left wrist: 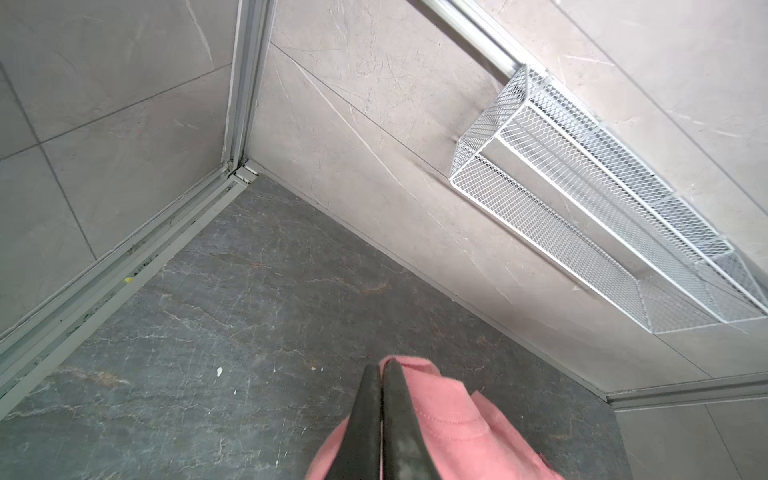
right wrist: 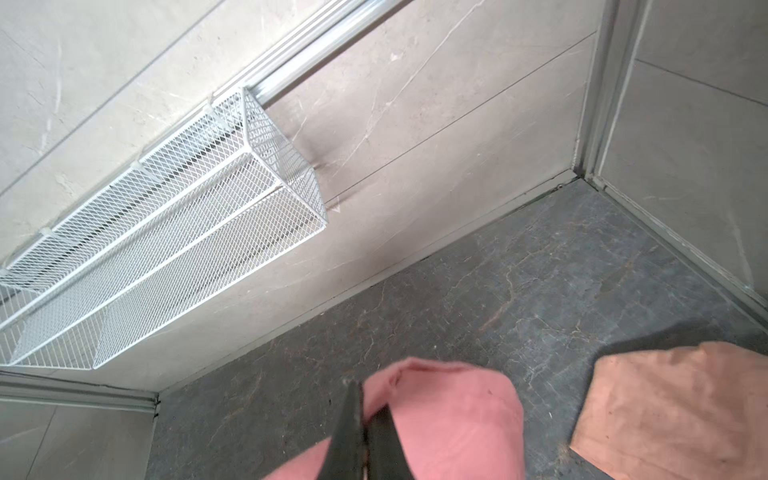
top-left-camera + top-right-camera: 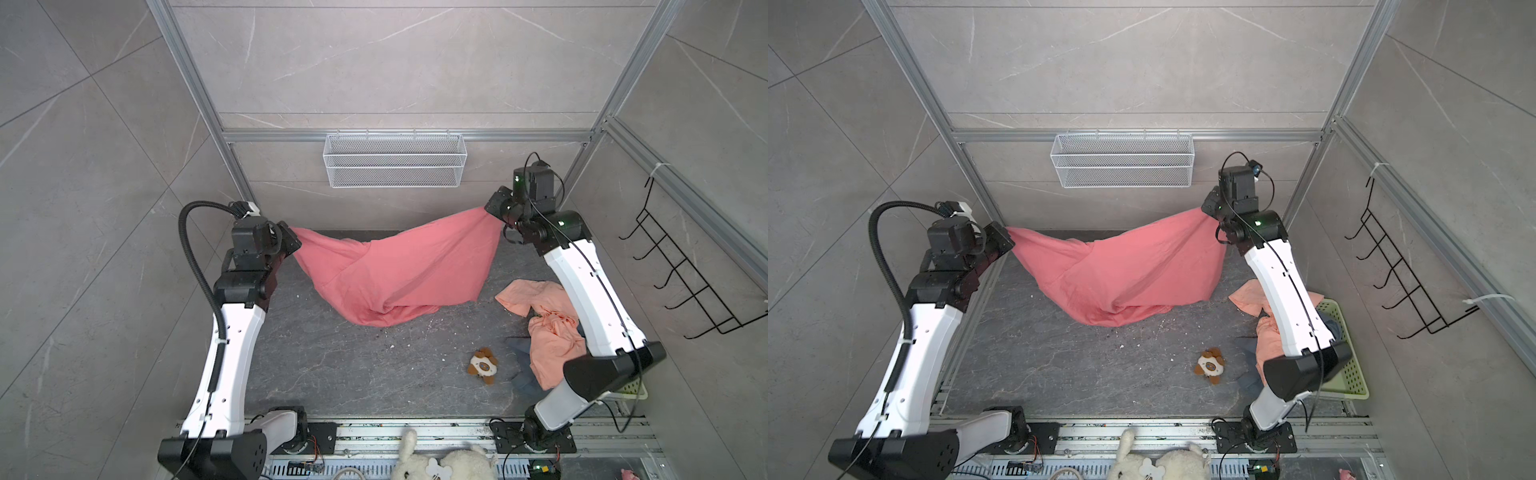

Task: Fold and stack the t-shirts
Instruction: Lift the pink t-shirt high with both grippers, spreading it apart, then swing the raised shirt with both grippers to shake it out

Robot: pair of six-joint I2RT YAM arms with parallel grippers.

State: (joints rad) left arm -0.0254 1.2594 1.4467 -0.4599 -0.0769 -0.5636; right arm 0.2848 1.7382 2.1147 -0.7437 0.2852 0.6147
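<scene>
Clamping the left end of the coral-red t-shirt [image 3: 395, 270] in the left gripper [image 3: 296, 243] and the right end in the right gripper [image 3: 490, 210], holding it raised and stretched across the far side of the table [image 3: 353, 374], sagging onto it mid-span.

noted left arm [image 3: 241, 353] rising from its base at the near edge, white forearm angled up and away, wrist bent inward toward the middle. found left gripper [image 3: 294, 242] held clear of the surface, with jaws pressed together on an edge of the coral-red t-shirt [image 3: 395, 270]. noted right arm [image 3: 586, 299] likewise reaching to the far side, wrist turned inward. found right gripper [image 3: 491, 208] also raised, pinched tight on the same shirt. confirmed both pinches in the wrist views.
</scene>
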